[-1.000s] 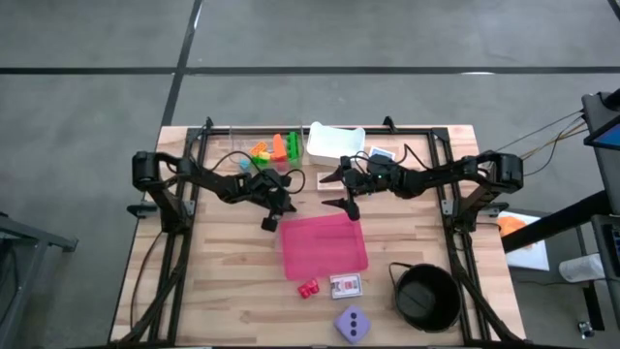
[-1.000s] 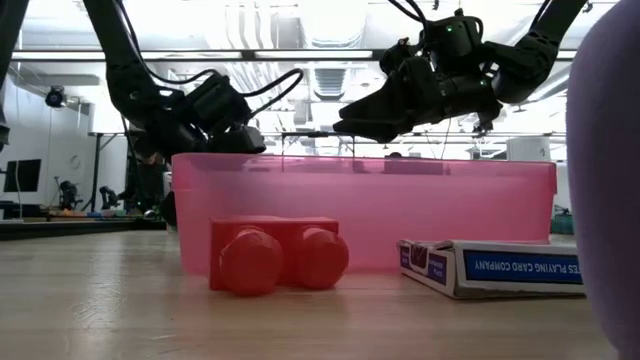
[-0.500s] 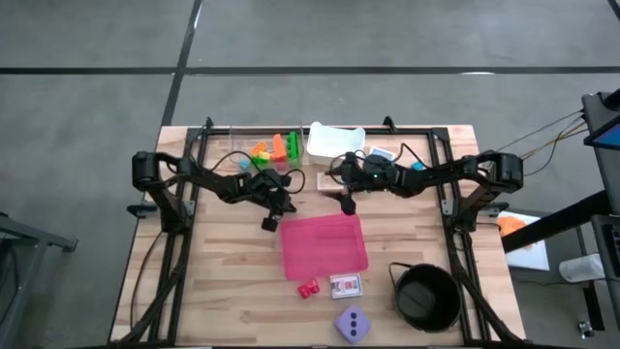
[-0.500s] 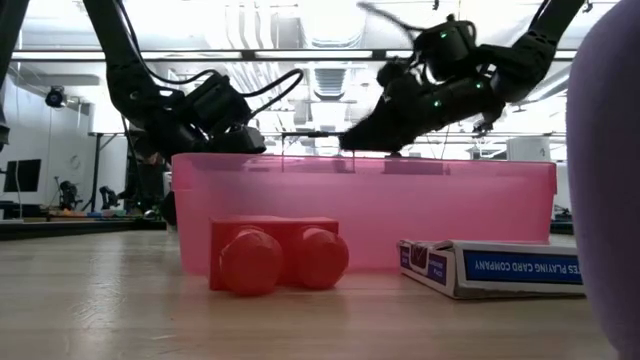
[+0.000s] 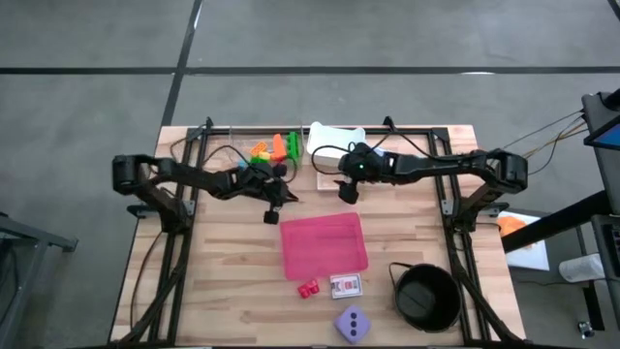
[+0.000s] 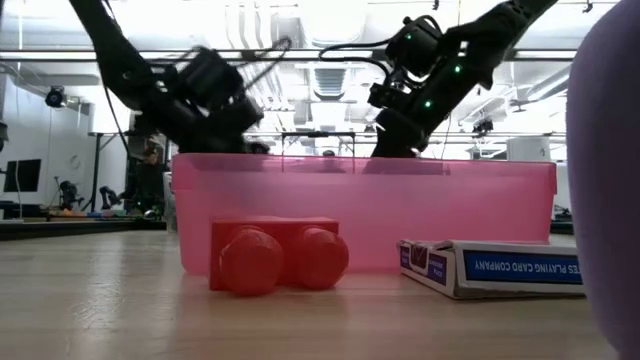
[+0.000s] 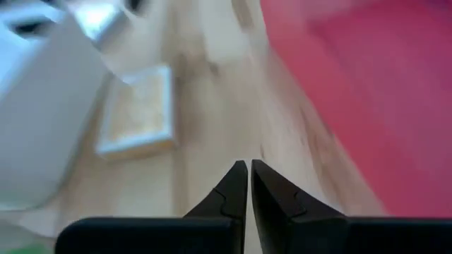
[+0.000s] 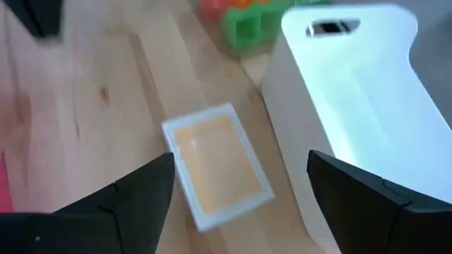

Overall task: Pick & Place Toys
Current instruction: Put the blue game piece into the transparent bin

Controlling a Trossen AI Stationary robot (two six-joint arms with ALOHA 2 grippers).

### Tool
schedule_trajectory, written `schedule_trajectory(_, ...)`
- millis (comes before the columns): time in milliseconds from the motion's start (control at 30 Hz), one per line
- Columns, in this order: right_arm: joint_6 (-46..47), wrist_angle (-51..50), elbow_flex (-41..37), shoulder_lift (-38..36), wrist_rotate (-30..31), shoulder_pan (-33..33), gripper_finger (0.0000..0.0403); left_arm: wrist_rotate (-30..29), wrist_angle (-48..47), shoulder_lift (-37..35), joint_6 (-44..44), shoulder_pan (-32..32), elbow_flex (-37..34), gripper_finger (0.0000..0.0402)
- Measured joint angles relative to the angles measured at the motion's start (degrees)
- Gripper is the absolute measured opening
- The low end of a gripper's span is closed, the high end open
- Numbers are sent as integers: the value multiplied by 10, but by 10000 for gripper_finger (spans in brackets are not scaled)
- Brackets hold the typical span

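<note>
right claw [image 5: 348, 191], sitting spread wide and empty just above the pink bin [image 5: 324, 245] at the centre of the high view, is hovering over a small flat card [image 8: 217, 164] beside the white tray [image 5: 334, 142], while the left claw [image 5: 271, 216], pinched closed on nothing, is hanging at the bin's upper-left corner. the toy bricks [image 5: 274, 148] are sitting near the top edge, with a red brick [image 5: 308, 288] and lilac die [image 5: 352, 323] near the bottom, so the open claw is probably risking a grab at the card rather than a toy. the box [image 6: 495, 266] at the lower right of the low view is reading "playing card company".
</note>
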Motion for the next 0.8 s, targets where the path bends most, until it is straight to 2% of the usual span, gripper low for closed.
schedule_trajectory(133,6,-97,15,-22,0,-12,322,3,2,-86,-21,13,-24,24)
schedule_trajectory(333,21,-223,16,-78,0,-44,322,50,34,-234,-53,28,-92,24)
schedule_trajectory(467,31,-299,16,-119,0,-76,322,52,41,-311,-64,28,-130,24)
schedule_trajectory(633,53,-392,18,-143,0,-141,322,52,38,-353,-81,29,-155,24)
schedule_trajectory(800,53,-435,17,-141,-17,-201,322,52,37,-351,-87,30,-154,41)
